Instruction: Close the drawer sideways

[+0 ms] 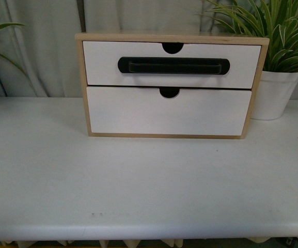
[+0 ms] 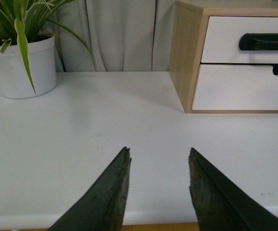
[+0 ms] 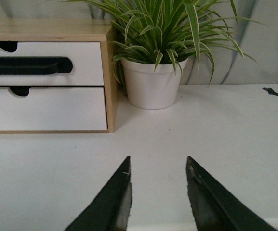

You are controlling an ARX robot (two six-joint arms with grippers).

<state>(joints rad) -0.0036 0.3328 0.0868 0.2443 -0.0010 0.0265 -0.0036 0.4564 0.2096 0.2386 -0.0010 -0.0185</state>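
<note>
The drawer (image 1: 102, 64) is the upper one in a light wood cabinet (image 1: 80, 82). It has a white front, a long black oval handle (image 1: 173, 65) and a semicircular notch in its top edge. It sits about flush inside the cabinet frame. It also shows in the left wrist view (image 2: 223, 38) and the right wrist view (image 3: 88, 62). Neither arm shows in the front view. My left gripper (image 2: 159, 150) is open and empty over the table, well short of the cabinet's left side. My right gripper (image 3: 159, 159) is open and empty, short of its right side.
Below it is a taller plain white drawer (image 1: 138, 111) with only a notch. The cabinet stands on a white table (image 1: 149, 181). A potted plant (image 1: 275, 93) stands right of the cabinet, another (image 2: 23, 67) far left. A curtain hangs behind.
</note>
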